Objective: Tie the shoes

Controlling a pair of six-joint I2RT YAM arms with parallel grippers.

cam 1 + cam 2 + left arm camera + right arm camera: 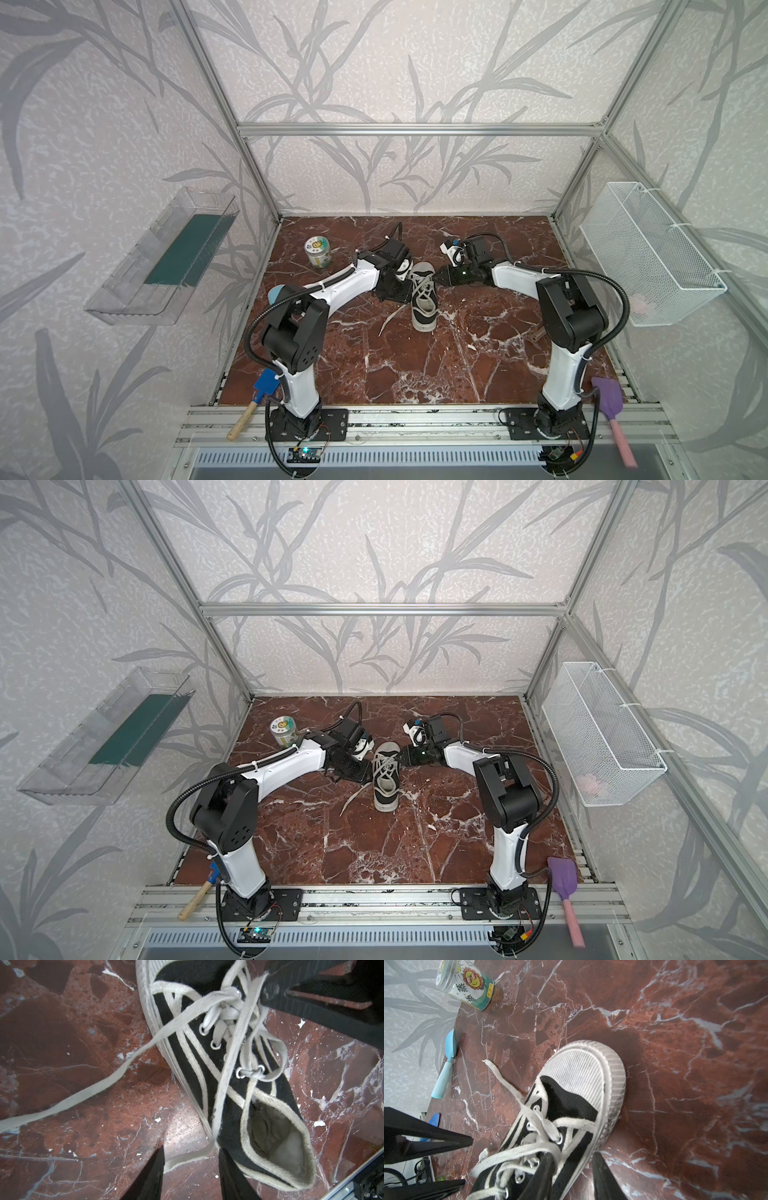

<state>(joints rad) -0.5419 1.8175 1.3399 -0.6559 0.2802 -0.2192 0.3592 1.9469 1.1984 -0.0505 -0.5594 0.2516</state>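
**Item:** sneaker [423, 297], black canvas, white toe cap. It lies near the middle of the desk [415, 374], toe to 12 o'clock, heel to 6.

**Laces** [228, 1022]: crossed loosely over the eyelets. No finished bow shows. One free end [388, 320] trails off toward 7 o'clock.

**Left end effector** [191, 1149]: at the shoe's 9 o'clock. Jaws parted, a lace lying slack between them, unpinched.

**Right end effector** [573, 1154]: at 2 o'clock, jaws parted astride the shoe's edge, gripping nothing.

**Step:** probably between grasps (knot only begun).

**Next:** pinch each free end and draw them outward together, without dragging the shoe.
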